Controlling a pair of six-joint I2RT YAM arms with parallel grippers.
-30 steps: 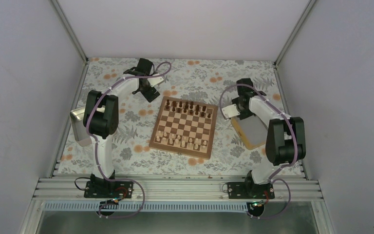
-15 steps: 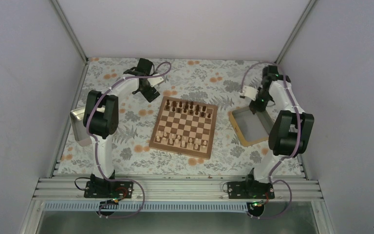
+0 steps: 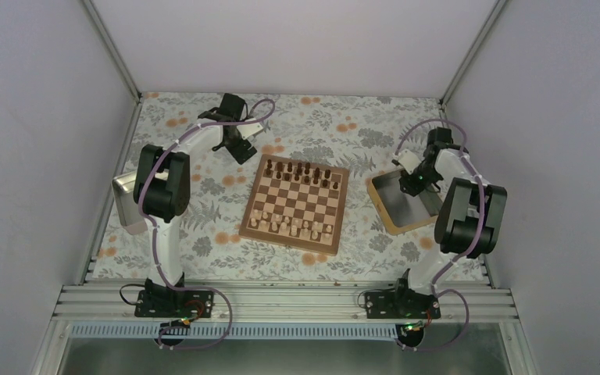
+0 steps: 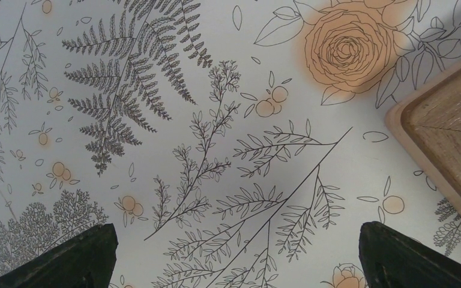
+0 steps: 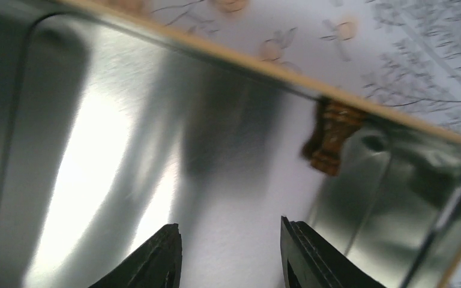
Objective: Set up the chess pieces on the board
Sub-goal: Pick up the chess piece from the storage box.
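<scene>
The board (image 3: 297, 205) lies mid-table, with dark brown chess pieces (image 3: 301, 169) along its far rows and pale chessmen (image 3: 293, 226) along its near rows. One dark brown chess piece (image 5: 330, 135) lies against the far wall inside the tan-rimmed metal tray (image 5: 264, 67). My right gripper (image 5: 231, 252) is open and empty, low over the tray floor, with the piece ahead and slightly right; it also shows in the top view (image 3: 416, 183). My left gripper (image 4: 234, 258) is wide open and empty over the floral cloth by the board's far left corner (image 4: 450, 144); it also shows in the top view (image 3: 242, 150).
The tan-rimmed tray (image 3: 398, 215) sits right of the board. A second metal tray (image 3: 127, 203) lies at the left table edge, partly under the left arm. A floral cloth (image 3: 320, 125) covers the table. Walls enclose three sides.
My right arm swung from beside the board out to the far right corner, then came back down over the tan-rimmed tray. The left arm has not moved.
</scene>
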